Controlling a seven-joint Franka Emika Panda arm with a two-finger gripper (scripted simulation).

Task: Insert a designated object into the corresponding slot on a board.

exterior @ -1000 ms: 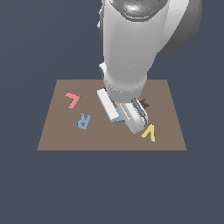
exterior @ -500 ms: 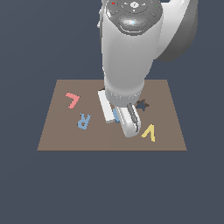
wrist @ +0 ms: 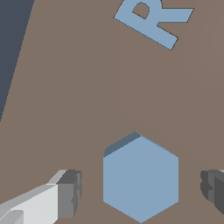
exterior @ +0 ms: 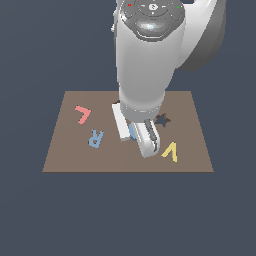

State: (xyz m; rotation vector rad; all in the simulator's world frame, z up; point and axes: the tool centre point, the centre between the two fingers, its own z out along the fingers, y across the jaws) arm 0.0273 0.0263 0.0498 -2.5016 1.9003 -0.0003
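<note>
The light-blue hexagon block point(wrist: 141, 177) lies flat on the brown board point(wrist: 65, 109), between my gripper's point(wrist: 142, 195) two fingers. The gripper is open, with a gap on each side of the block. In the exterior view only a sliver of the hexagon point(exterior: 132, 131) shows between the fingers of the gripper point(exterior: 134, 135), low over the board point(exterior: 65, 150). The dark hexagon slot is hidden behind the arm. The dark star-shaped hole point(exterior: 161, 120) shows at the exterior view's right of the arm.
A blue letter R point(exterior: 95, 137) lies toward the exterior view's left and shows in the wrist view point(wrist: 153, 19). A red L-shaped piece point(exterior: 82, 114) lies farther left. A yellow letter V point(exterior: 171, 151) lies right of the gripper.
The arm has swung more upright and the gripper has come down around the hexagon. The pieces on the board have not moved.
</note>
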